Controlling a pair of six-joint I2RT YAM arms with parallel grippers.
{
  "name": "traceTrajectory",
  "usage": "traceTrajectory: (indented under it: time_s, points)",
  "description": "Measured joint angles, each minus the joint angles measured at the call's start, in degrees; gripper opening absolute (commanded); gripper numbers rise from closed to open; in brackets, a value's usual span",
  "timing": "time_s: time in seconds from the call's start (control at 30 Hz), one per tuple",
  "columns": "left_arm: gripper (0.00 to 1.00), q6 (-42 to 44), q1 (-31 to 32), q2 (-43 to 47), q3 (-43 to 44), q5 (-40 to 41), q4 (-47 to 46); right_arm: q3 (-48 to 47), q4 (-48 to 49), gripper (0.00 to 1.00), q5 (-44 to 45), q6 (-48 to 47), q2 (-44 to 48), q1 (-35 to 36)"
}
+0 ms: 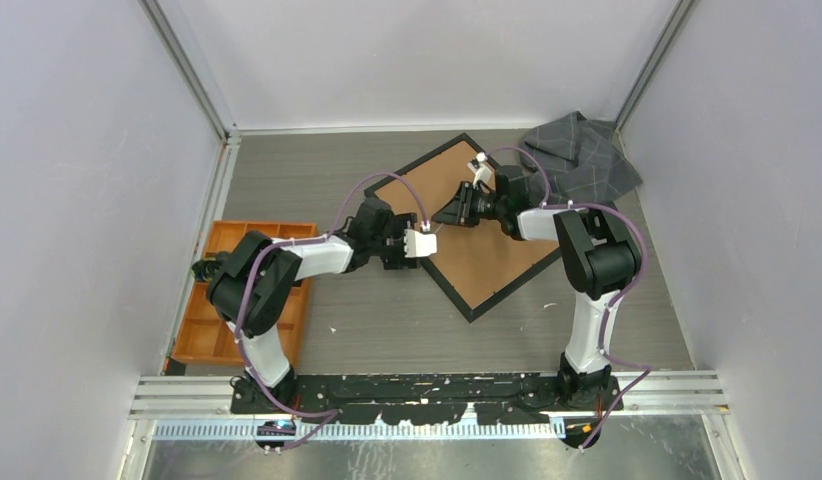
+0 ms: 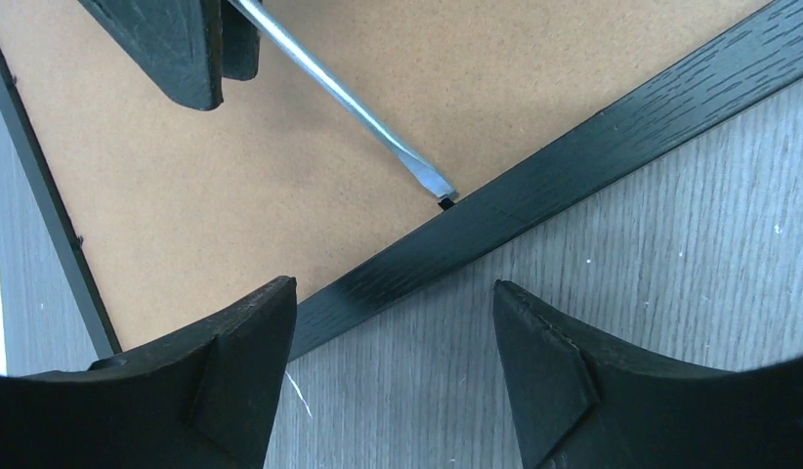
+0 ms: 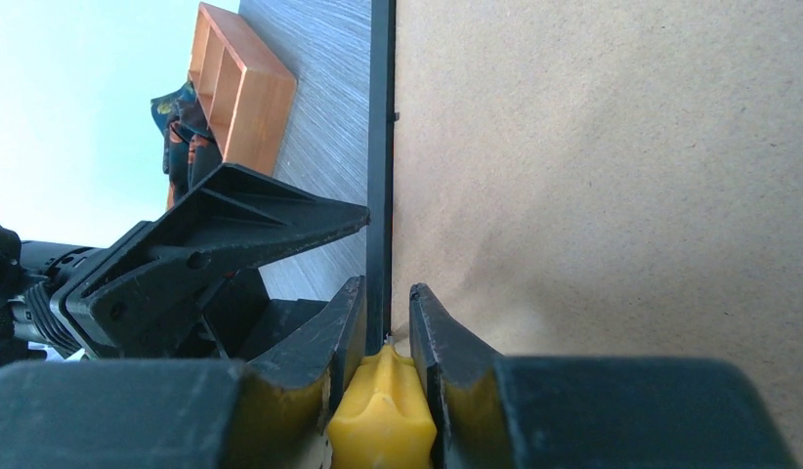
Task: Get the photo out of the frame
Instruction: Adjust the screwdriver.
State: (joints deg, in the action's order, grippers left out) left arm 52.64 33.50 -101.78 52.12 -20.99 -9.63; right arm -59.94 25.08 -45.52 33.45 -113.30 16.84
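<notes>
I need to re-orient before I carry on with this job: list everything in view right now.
frame: one, black border, brown back facing up, mid-table, lying at an angle
photo: none visible
screwdriver: one, yellow handle, silver shaft, tip at the inner edge of the frame's border
tray: one, orange, compartmented, left side of the table
dark patterned item: one, at the tray's far-left corner, cannot identify
cloth: one, grey checked, crumpled, far right corner
table: one, grey wood-grain
left fingers: two, black, open, over the frame's left edge
right fingers: two, black, shut on the screwdriver's handle
</notes>
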Motion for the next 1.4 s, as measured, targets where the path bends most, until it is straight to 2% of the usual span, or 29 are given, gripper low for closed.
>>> traceTrajectory:
  time_s: [0.3, 0.67, 1.4]
  points:
    - [0.74, 0.00, 0.31, 0.00, 0.00, 0.04, 0.00, -0.02, 0.20, 0.01, -0.02, 0.20, -0.07, 0.07]
    - [0.65, -0.02, 0.31, 0.00, -0.09, 0.44, 0.00, -0.61, 1.25, 0.01, -0.48, 0.15, -1.01, 0.98]
    - [0.62, -3.69, 0.31, 0.00, -0.09, 0.48, 0.00, -0.61, 0.09, 0.01, 0.87, -2.38, 0.24, 2.29]
